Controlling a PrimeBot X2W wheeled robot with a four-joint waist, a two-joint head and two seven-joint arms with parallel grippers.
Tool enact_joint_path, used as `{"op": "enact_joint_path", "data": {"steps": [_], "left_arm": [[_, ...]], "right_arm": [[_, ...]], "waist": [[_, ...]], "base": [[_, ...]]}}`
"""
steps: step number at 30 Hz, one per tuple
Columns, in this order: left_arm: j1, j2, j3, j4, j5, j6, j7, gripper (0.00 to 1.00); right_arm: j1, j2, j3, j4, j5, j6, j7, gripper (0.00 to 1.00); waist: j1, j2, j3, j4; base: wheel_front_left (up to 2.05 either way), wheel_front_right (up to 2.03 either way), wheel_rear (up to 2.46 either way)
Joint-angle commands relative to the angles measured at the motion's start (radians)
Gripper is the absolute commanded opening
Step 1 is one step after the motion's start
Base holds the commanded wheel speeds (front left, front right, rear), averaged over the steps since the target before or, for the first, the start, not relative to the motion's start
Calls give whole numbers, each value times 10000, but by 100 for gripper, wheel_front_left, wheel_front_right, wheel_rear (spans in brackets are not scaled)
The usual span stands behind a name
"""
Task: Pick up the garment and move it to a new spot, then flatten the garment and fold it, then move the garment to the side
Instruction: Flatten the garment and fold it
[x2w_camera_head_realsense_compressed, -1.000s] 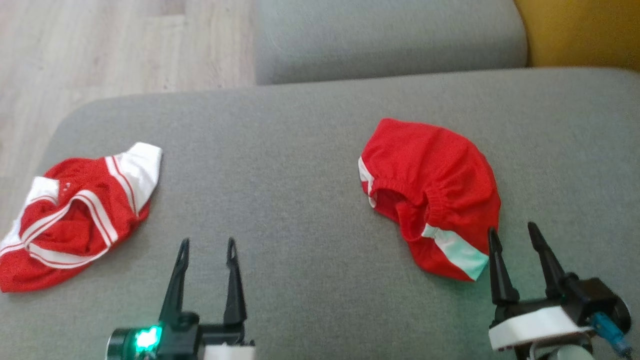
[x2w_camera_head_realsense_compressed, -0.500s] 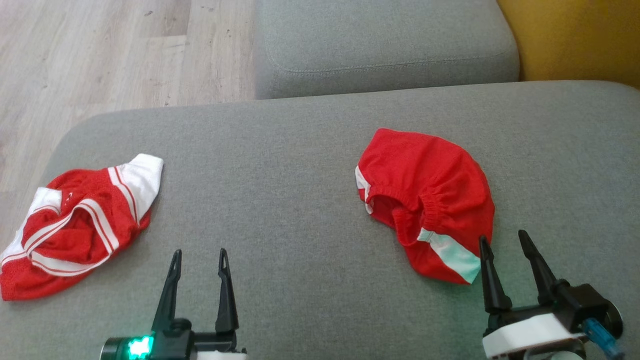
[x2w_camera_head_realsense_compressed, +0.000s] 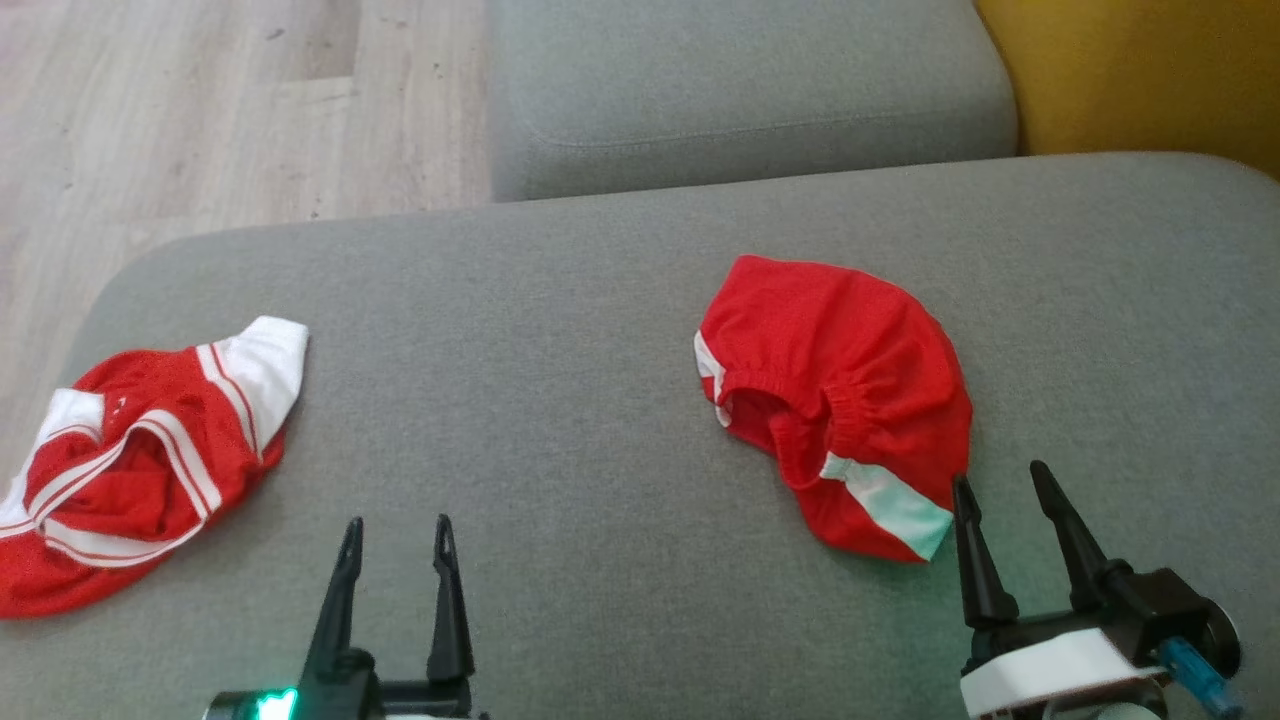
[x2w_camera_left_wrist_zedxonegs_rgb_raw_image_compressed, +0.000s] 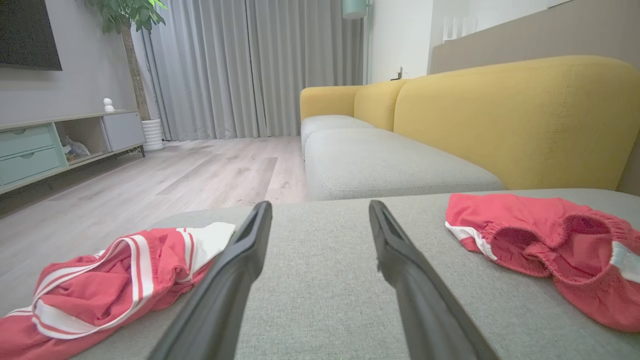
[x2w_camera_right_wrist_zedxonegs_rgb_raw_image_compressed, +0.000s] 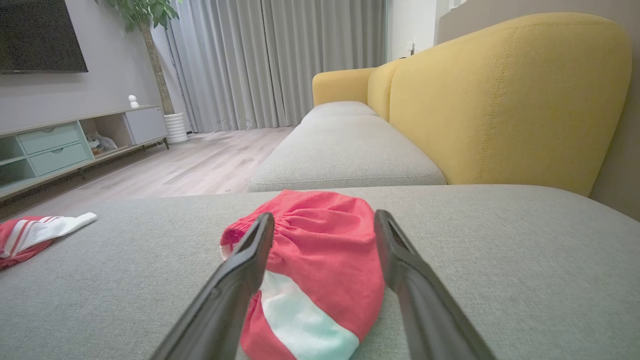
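Since the earlier frame the head camera has shifted a little, so the whole scene sits slightly further left; both garments lie as before on the grey sofa seat (x2w_camera_head_realsense_compressed: 560, 330). Left pincer (x2w_camera_head_realsense_compressed: 395, 525) now sits a little lower in the head view.

1. Red shorts (x2w_camera_head_realsense_compressed: 840, 390): crumpled on the right half of the seat, elastic waistband gaping toward the robot, white side stripe at the near corner.
2. Right pincer (x2w_camera_head_realsense_compressed: 1000, 478): fingers spread apart, nothing between them. It sits just beside the near right corner of the shorts. Contact with the cloth cannot be confirmed. In the right wrist view the shorts lie directly ahead, between the two fingers.
3. Left pincer: fingers spread apart, empty, over bare seat between the two garments.
4. Red-and-white striped garment (x2w_camera_head_realsense_compressed: 140, 460): bunched at the left edge of the seat, well apart from the shorts.
5. Beyond the seat: a second grey cushion (x2w_camera_head_realsense_compressed: 740, 90), a yellow backrest (x2w_camera_head_realsense_compressed: 1130, 80) and wood floor (x2w_camera_head_realsense_compressed: 200, 120).
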Motion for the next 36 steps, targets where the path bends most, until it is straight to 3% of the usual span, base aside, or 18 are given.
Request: {"op": "enact_joint_path", "data": {"steps": [1, 5, 8, 16, 24, 34, 35, 36], "left_arm": [[-379, -32, 234, -198, 49, -19, -51, 100], [-705, -32, -384, 182, -94, -450, -51, 100], [-1359, -33, -1419, 915, -231, -1300, -51, 100], [-3077, -33, -3144, 2684, -685, -2103, -51, 100], [-4851, -33, -4049, 4103, -1108, -1965, -51, 100], [-5724, -33, -4223, 5150, -1279, -1538, -51, 100], [-5776, -33, -4218, 5096, -1284, -1514, -51, 82], [-5805, -33, -4202, 5029, -1297, -1480, -51, 44]], "right_arm": [[-137, -53, 260, -342, -74, 67, 6, 100], [-214, -53, 364, -356, -140, 67, 6, 100], [-324, -53, 481, -366, -206, 67, 6, 100], [-635, -53, 804, -326, -285, 67, 6, 100], [-1219, -53, 1008, -333, -106, 67, 6, 100], [-1465, -53, 1116, -344, 175, 67, 6, 100], [-1472, -53, 1105, -352, 188, 67, 6, 100], [-1476, -53, 1102, -352, 195, 67, 6, 100]], "waist": [[0, 0, 67, -82], [0, 0, 276, -405], [0, 0, 559, -906], [0, 0, 1164, -2168], [0, 0, 2085, -3531], [0, 0, 2541, -4286], [0, 0, 2553, -4310], [0, 0, 2556, -4332]], "base": [[0, 0, 0], [0, 0, 0], [0, 0, 0], [0, 0, 0], [0, 0, 0], [0, 0, 0], [0, 0, 0], [0, 0, 0]]}}
